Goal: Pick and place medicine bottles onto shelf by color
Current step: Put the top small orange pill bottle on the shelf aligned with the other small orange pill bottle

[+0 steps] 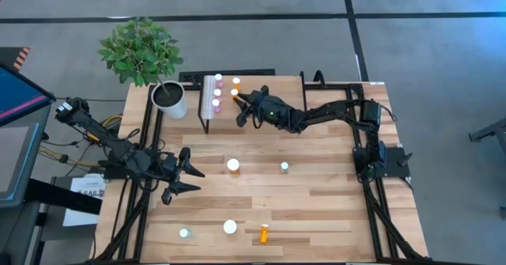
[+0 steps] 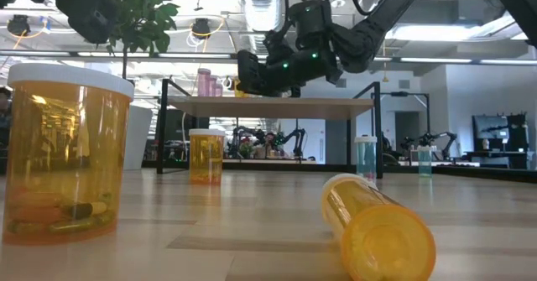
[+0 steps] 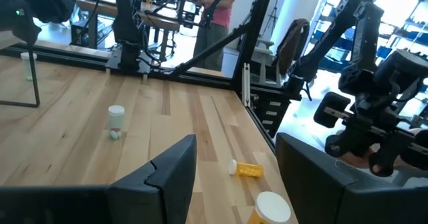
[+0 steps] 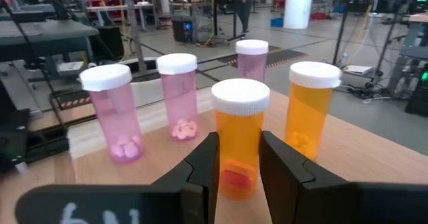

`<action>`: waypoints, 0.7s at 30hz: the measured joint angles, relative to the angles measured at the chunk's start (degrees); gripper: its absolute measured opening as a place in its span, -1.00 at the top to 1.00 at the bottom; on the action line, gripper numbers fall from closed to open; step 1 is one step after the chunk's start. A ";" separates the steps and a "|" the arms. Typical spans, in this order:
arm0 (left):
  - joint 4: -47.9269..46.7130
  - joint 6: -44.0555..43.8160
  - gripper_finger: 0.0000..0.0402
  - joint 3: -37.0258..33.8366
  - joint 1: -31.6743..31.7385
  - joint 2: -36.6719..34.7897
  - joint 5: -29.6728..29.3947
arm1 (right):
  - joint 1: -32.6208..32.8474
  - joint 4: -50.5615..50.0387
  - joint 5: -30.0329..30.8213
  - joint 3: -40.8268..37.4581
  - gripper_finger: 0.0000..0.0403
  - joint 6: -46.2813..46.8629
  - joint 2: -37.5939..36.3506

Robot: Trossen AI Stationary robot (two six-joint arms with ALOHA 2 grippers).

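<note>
The shelf (image 1: 210,113) stands at the table's far side, also in the low view (image 2: 277,106). On it stand three pink bottles (image 4: 115,114) (image 4: 179,97) (image 4: 251,60) and an orange bottle (image 4: 309,110). My right gripper (image 4: 239,164) is over the shelf, shut on another orange bottle (image 4: 239,134). My left gripper (image 1: 188,179) is open and empty at the table's left. On the table stand two teal bottles (image 1: 285,167) (image 1: 184,233) and two larger orange bottles with white caps (image 1: 233,165) (image 1: 230,227). A small orange bottle (image 1: 263,233) lies on its side. My right gripper pinches the orange bottle's lower body (image 4: 239,174) between its two fingers, one on each side. The fingers come roughly level from the table's right. The bottle is upright with its white cap (image 4: 240,95) up. Its base shows between the fingers, but I cannot tell whether it stands on the shelf.
A white plant pot (image 1: 171,99) with a green plant stands left of the shelf. Black frame rails run along the table's left and right sides. In the low view a large orange bottle (image 2: 63,155) and the lying orange bottle (image 2: 377,226) fill the foreground.
</note>
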 joint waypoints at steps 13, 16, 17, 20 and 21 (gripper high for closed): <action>-0.04 -0.05 0.04 0.00 0.00 -0.01 0.00 | 0.35 -1.71 1.33 0.09 0.46 0.15 -0.07; -0.04 -0.05 0.04 0.00 0.00 -0.02 -0.02 | 0.50 -1.77 1.47 0.09 0.43 0.14 -0.07; -0.04 -0.05 0.04 0.00 0.00 -0.01 -0.02 | 0.54 -1.80 1.47 0.09 0.41 0.13 -0.07; -0.04 -0.08 0.04 0.00 0.00 0.00 -0.02 | 0.76 -2.87 1.49 -0.07 0.30 0.10 -0.02; -0.04 -0.25 0.04 0.00 -0.01 -0.01 -0.01 | 0.75 -2.47 1.55 -0.17 0.25 -0.01 0.18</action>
